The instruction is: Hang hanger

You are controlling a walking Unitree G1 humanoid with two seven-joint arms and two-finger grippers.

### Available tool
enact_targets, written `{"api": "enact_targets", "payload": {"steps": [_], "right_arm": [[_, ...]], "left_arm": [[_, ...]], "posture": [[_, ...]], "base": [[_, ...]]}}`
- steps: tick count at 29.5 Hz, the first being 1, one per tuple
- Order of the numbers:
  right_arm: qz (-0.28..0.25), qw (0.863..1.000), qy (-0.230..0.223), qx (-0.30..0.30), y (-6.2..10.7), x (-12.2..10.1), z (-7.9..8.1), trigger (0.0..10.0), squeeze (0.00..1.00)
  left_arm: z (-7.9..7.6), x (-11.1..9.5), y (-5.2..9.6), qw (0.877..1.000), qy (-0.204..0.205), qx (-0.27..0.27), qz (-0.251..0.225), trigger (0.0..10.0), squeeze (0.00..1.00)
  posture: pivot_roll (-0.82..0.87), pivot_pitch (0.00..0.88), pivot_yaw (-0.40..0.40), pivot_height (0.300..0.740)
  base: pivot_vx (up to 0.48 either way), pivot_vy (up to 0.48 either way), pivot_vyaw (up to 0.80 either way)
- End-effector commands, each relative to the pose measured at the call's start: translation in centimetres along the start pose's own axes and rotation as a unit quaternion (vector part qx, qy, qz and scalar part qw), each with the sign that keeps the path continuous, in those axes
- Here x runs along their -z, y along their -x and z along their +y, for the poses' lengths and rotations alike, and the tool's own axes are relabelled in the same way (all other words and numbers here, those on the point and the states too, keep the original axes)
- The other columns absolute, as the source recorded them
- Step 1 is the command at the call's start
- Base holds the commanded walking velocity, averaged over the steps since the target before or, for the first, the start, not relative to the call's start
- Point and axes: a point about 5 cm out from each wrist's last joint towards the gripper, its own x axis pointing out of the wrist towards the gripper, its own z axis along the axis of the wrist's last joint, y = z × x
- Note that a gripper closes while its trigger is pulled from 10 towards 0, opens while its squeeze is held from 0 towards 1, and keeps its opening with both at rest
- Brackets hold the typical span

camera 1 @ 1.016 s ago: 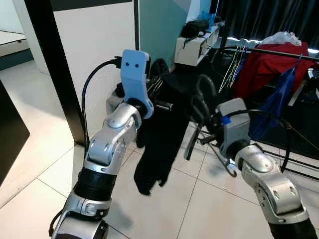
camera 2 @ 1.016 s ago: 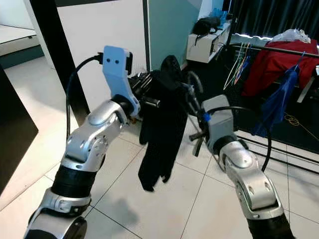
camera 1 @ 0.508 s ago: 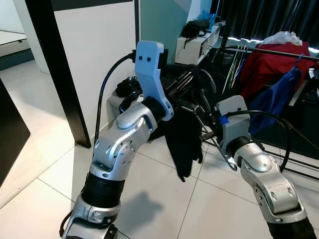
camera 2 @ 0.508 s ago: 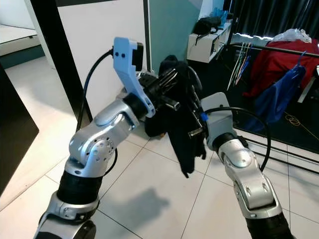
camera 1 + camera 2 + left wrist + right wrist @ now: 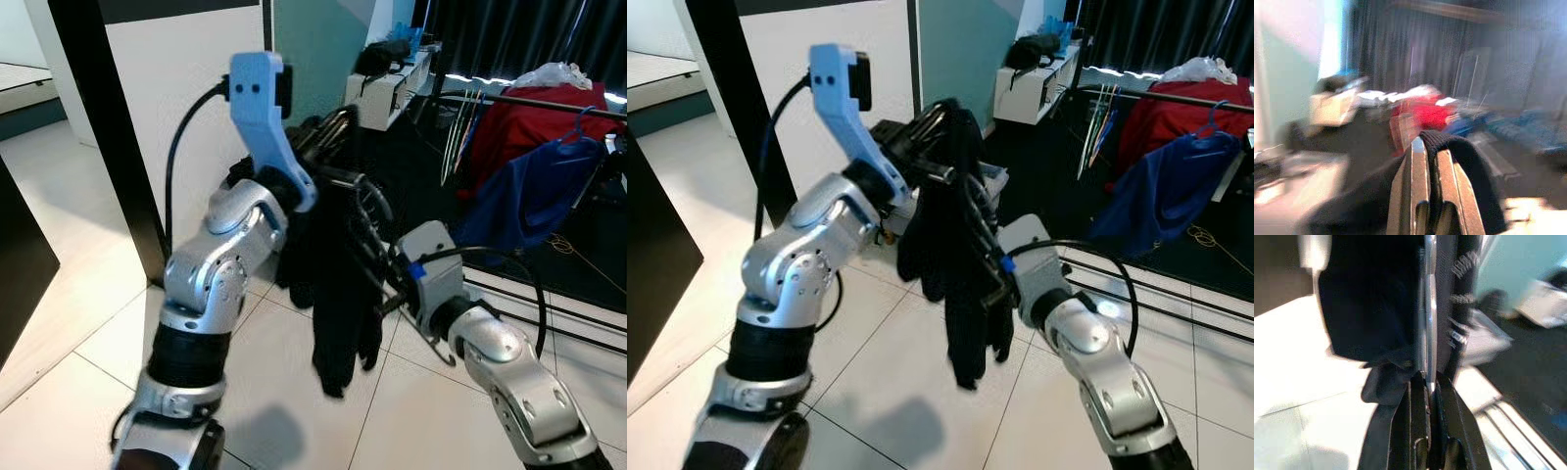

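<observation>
The left end effector [image 5: 333, 127] was clenched on the limp black garment [image 5: 338, 284]; the right end effector [image 5: 367, 240], beside it, gripped the thin, stiff, light hanger [image 5: 1430, 308]; best held by its wire.

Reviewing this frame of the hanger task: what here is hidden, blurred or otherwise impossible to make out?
- Hanger: in the eye views it is in front of the black garment, so its full shape is hard to make out.
- Right gripper: its wrist view shows a thin metal piece between the fingers; whether it is the hanger is unclear.
- Left wrist view: motion blur smears the background; the red cloth has no clear outline.
- Clothes rail: cut off by the frame edge.
</observation>
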Motion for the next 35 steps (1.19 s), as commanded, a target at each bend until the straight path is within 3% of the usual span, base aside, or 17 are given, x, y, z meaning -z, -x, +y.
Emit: {"api": "enact_targets", "payload": {"steps": [1,2,3,4,7,11,15,17,18,22,31,35], "right_arm": [[-0.02,0.999,0.0,-0.027,0.2,-0.9,0.6,10.0,0.0],[-0.02,0.999,0.0,-0.027,0.2,-0.9,0.6,10.0,0.0],[-0.024,0.993,0.0,-0.114,1.5,-1.4,1.9,10.0,0.0],[-0.03,0.99,-0.008,-0.135,1.9,-1.6,2.1,10.0,0.0],[-0.035,0.989,-0.014,-0.141,2.0,-1.8,2.1,10.0,0.0],[-0.072,0.993,-0.042,-0.08,1.8,-2.9,-0.2,10.0,0.0],[-0.09,0.994,-0.052,-0.027,1.6,-3.4,-1.7,10.0,0.0],[-0.09,0.994,-0.052,-0.027,1.6,-3.4,-1.7,10.0,0.0],[-0.094,0.994,-0.059,0.014,1.4,-3.5,-2.5,10.0,0.0],[-0.082,0.993,-0.065,0.045,1.2,-3.2,-3.2,10.0,0.0],[-0.054,0.996,-0.062,0.024,1.2,-2.4,-2.6,10.0,0.0],[-0.027,0.997,-0.062,0.035,1.0,-1.5,-2.8,10.0,0.0]], "left_arm": [[0.9,0.2,0.0,0.999,-0.021,-0.03,0.002,10.0,0.0],[0.9,0.2,0.0,0.999,-0.021,-0.03,0.002,10.0,0.0],[3.2,2.0,0.8,0.991,-0.08,-0.088,0.061,10.0,0.0],[3.7,2.6,1.0,0.987,-0.097,-0.101,0.08,10.0,0.0],[3.8,2.9,1.2,0.985,-0.104,-0.106,0.09,10.0,0.0],[4.1,3.3,1.5,0.979,-0.127,-0.118,0.11,10.0,0.0],[3.7,3.2,1.4,0.98,-0.122,-0.115,0.107,10.0,0.0],[3.7,3.2,1.4,0.98,-0.122,-0.115,0.107,10.0,0.0],[2.7,2.9,0.9,0.985,-0.102,-0.101,0.096,10.0,0.0],[2.0,2.8,0.7,0.986,-0.099,-0.093,0.092,10.0,0.0],[2.3,2.6,0.8,0.986,-0.1,-0.099,0.088,10.0,0.0],[1.3,1.4,0.3,0.994,-0.068,-0.071,0.049,10.0,0.0]], "posture": [[-0.11,0.0,0.003,0.74],[-0.11,0.0,0.003,0.74],[-0.11,0.0,-0.001,0.74],[-0.11,0.0,-0.001,0.74],[-0.11,0.0,-0.001,0.74],[-0.1,0.0,0.0,0.74],[-0.1,0.0,-0.001,0.74],[-0.1,0.0,-0.001,0.74],[-0.1,0.0,-0.002,0.74],[-0.09,0.0,-0.003,0.74],[-0.1,0.0,-0.002,0.74],[-0.1,0.0,-0.002,0.74]], "base": [[0.0,0.0,0.0],[0.0,0.0,0.0],[0.0,0.0,0.0],[0.0,0.0,0.0],[0.0,0.0,0.0],[0.0,0.0,0.0],[0.0,0.0,0.0],[0.0,0.0,0.0],[0.0,0.0,0.0],[0.0,0.0,0.0],[0.0,0.0,0.0],[0.0,0.0,0.0]]}}
